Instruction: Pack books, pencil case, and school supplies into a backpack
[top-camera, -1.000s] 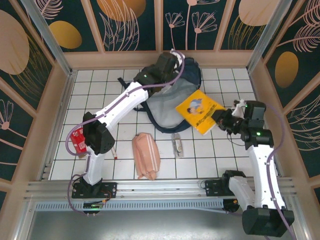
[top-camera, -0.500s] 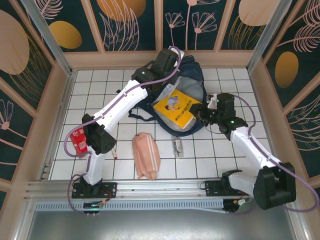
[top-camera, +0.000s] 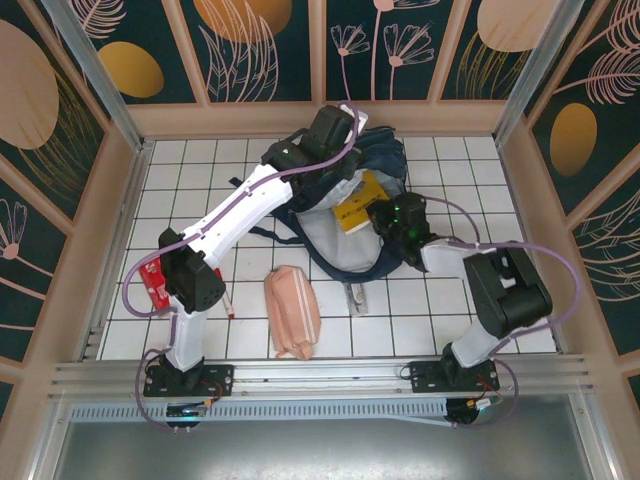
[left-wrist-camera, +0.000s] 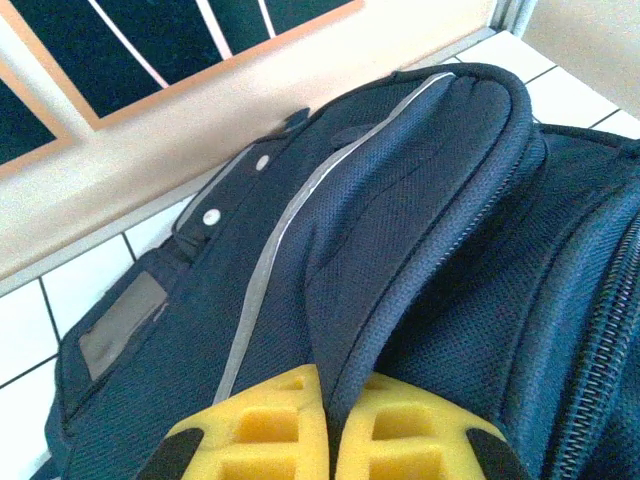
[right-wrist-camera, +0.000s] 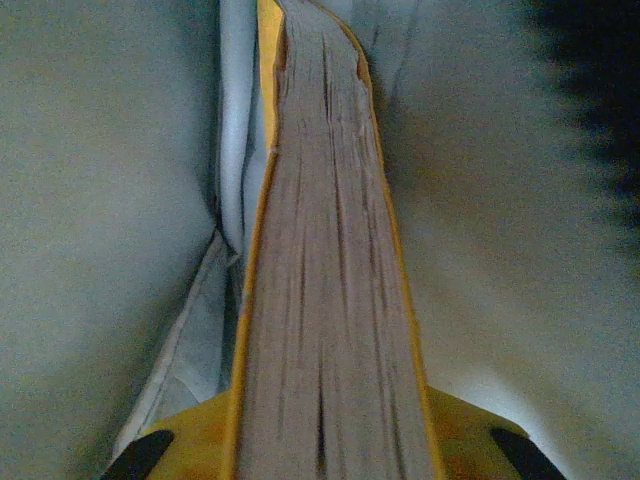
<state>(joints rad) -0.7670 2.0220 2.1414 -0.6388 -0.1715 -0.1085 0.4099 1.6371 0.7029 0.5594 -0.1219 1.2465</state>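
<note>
With the left gripper (left-wrist-camera: 332, 425) pinching the backpack (left-wrist-camera: 420, 200) and the right gripper (right-wrist-camera: 325, 445) clamped on the yellow paperback (right-wrist-camera: 320, 250), a skewed push risked snagging the lining (right-wrist-camera: 100, 200).

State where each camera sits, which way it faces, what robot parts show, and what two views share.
Top external: above and behind the bases, looking down at the tiled table; both arms show.
Left wrist: on the left arm, facing the backpack top and back wall; yellow pads pinch its fabric.
Right wrist: on the right arm, looking into the backpack's grey lining; jaws clamp the book edge-on.
Shared: top and right wrist both show the book.
</note>
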